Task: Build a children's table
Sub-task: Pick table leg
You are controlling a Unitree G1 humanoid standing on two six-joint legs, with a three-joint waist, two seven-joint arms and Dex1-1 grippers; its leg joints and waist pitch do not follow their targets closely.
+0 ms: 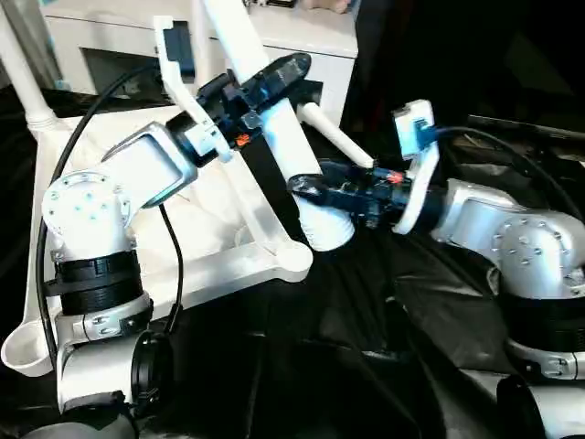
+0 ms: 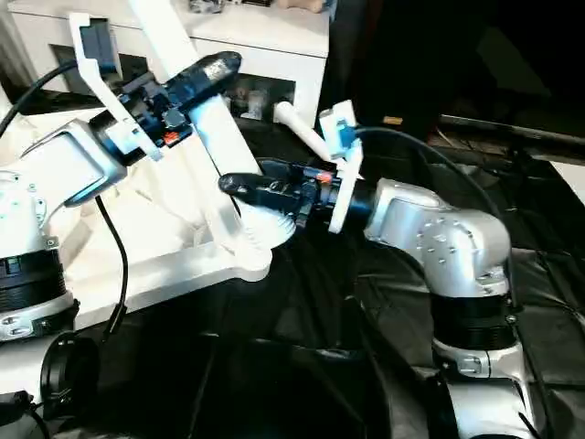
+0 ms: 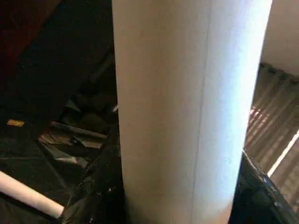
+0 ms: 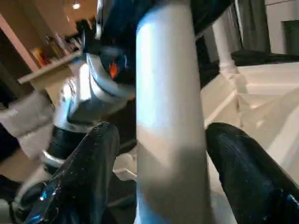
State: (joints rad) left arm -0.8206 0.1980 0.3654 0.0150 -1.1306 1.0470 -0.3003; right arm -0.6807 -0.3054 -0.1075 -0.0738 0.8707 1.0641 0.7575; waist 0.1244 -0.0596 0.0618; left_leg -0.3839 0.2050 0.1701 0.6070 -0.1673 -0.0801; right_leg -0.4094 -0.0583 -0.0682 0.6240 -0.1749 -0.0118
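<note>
The white tabletop (image 1: 215, 270) lies upside down, ribs up, on black cloth. A long white leg (image 1: 291, 155) leans over its near corner socket (image 1: 294, 260), wide lower end close to the socket. My left gripper (image 1: 281, 75) is shut on the leg's upper part, and the tube (image 3: 187, 116) presses between its fingers (image 3: 261, 186). My right gripper (image 1: 311, 197) stands open around the leg's lower part (image 4: 168, 116). Its fingers (image 4: 84, 172) flank the tube with small gaps. Another leg (image 1: 23, 73) stands upright in the far left corner.
A loose white leg (image 2: 297, 128) lies on the black cloth (image 1: 366, 347) behind my right gripper. A white cabinet (image 1: 302, 37) stands at the back. A black cable (image 1: 174, 265) hangs from my left forearm over the tabletop.
</note>
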